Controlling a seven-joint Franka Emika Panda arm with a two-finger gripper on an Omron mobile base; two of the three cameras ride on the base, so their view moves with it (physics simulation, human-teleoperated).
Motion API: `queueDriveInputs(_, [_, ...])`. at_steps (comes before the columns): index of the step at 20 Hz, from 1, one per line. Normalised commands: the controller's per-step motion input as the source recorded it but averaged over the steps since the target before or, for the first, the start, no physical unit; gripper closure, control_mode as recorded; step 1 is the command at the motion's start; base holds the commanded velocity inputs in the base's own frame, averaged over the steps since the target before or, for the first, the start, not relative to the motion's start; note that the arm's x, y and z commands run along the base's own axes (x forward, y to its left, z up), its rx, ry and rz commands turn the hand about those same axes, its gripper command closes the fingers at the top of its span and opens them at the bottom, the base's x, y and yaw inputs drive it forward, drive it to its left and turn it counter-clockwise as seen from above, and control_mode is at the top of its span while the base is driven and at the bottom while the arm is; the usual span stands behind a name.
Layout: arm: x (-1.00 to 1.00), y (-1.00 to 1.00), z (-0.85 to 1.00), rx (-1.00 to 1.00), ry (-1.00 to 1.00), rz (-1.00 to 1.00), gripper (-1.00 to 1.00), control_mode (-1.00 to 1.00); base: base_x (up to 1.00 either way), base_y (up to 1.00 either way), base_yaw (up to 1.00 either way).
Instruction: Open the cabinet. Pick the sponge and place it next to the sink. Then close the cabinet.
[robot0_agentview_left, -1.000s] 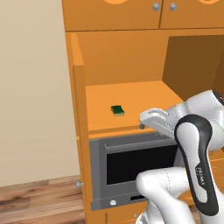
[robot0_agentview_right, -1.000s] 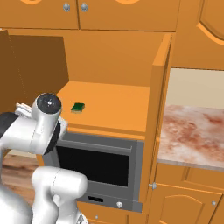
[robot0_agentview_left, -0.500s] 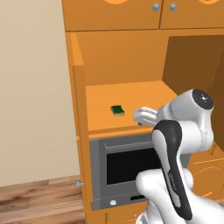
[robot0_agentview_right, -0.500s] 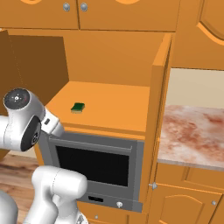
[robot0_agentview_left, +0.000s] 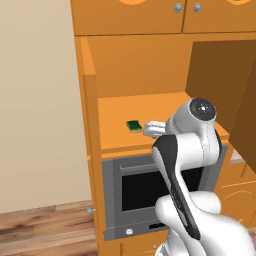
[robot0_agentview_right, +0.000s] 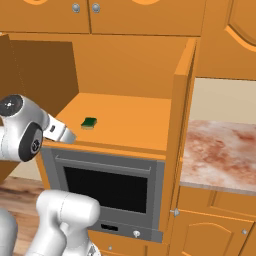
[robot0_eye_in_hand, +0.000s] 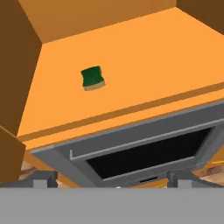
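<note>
The cabinet (robot0_agentview_left: 150, 107) stands open, its two tall doors swung out to either side (robot0_agentview_right: 182, 100). On its orange shelf (robot0_eye_in_hand: 153, 65) lies the sponge (robot0_agentview_left: 133, 125), a small green block with a yellowish underside (robot0_agentview_right: 89, 122) (robot0_eye_in_hand: 92, 78). My gripper (robot0_agentview_left: 150, 129) is open and hovers at the shelf's front edge, just right of the sponge and a little short of it. From the right base view the gripper (robot0_agentview_right: 62, 132) sits at the shelf's front left corner. Seen from the hand, the two fingertips of the gripper (robot0_eye_in_hand: 113, 180) stand wide apart with nothing between them.
A grey oven (robot0_agentview_left: 150, 185) with a dark window sits directly under the shelf (robot0_agentview_right: 107, 187). A marbled counter (robot0_agentview_right: 220, 155) lies to the right of the open door. Shorter orange doors (robot0_agentview_left: 130, 15) run above. A beige wall (robot0_agentview_left: 35, 100) and wood floor lie left.
The arm has swung left and the hand has slid a little along the shelf's front edge toward the sponge. The sponge has not moved. The jaws stay open.
</note>
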Motion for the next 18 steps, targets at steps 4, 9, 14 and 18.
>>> queueDriveInputs(4, [0.51,0.00,0.00,-0.11,0.01,0.07,-1.00,-1.00,0.00,0.00,0.00])
queueDriveInputs(9, [0.61,0.00,0.00,-0.05,0.01,0.10,-1.00,-1.00,0.00,0.00,0.00])
queueDriveInputs(14, [0.62,0.00,0.00,0.00,0.03,0.12,-1.00,-1.00,0.00,0.00,0.00])
queueDriveInputs(18, [0.54,0.00,0.00,-0.04,0.05,0.10,-1.00,-1.00,0.00,0.00,0.00])
